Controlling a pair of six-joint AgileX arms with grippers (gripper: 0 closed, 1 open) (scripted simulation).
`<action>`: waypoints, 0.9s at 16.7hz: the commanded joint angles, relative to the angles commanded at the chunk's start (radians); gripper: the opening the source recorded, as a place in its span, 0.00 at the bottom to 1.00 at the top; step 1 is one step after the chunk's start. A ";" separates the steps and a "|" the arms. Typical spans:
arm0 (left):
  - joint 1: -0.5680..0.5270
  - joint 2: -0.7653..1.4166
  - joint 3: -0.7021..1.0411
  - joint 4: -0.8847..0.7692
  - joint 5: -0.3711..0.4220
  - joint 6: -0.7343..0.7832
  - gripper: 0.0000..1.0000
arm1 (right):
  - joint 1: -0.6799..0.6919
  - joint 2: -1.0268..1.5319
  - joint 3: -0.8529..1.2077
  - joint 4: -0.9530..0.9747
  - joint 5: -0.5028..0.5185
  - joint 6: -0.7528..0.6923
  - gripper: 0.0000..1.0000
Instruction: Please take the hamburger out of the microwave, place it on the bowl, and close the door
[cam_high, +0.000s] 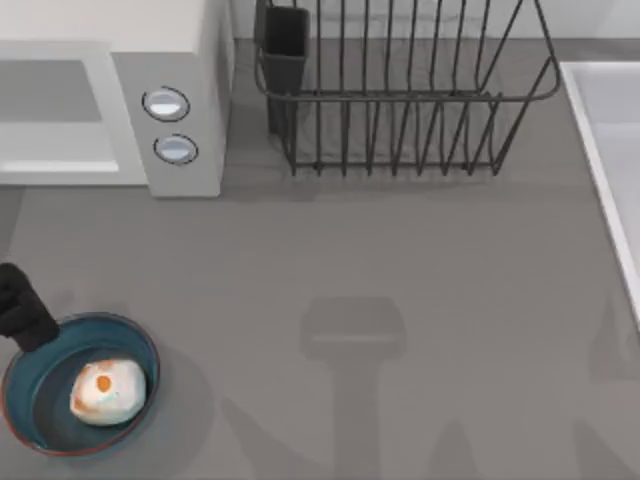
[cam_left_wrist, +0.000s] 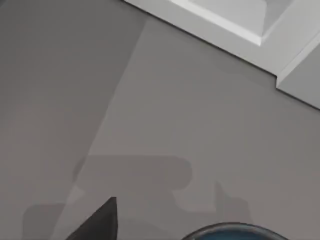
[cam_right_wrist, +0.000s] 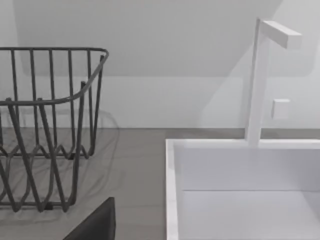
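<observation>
One hamburger (cam_high: 107, 391) resting inside the bowl (cam_high: 40, 420), just beside and below the left gripper (cam_high: 22, 308), placed there as the task asks. Fingers dark and bunched at the bowl's rim, hold on nothing apparent; how far apart, cannot tell. Left arm low at the table's near left corner. Farther off, ahead of the fingers, the microwave (cam_high: 175, 60), cavity exposed, door apparently not yet closed. Beyond, a dish rack (cam_high: 400, 100); right arm parked near the sink (cam_right_wrist: 240, 200).

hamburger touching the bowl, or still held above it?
Touching. In the top view the hamburger rests inside the bowl, and the left gripper is off beside the rim.
</observation>
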 joint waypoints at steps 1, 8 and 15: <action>0.025 -0.093 -0.051 0.062 0.030 0.099 1.00 | 0.000 0.000 0.000 0.000 0.000 0.000 1.00; 0.144 -0.474 -0.289 0.355 0.173 0.495 1.00 | 0.000 0.000 0.000 0.000 0.000 0.000 1.00; 0.150 -0.490 -0.301 0.369 0.180 0.512 0.92 | 0.000 0.000 0.000 0.000 0.000 0.000 1.00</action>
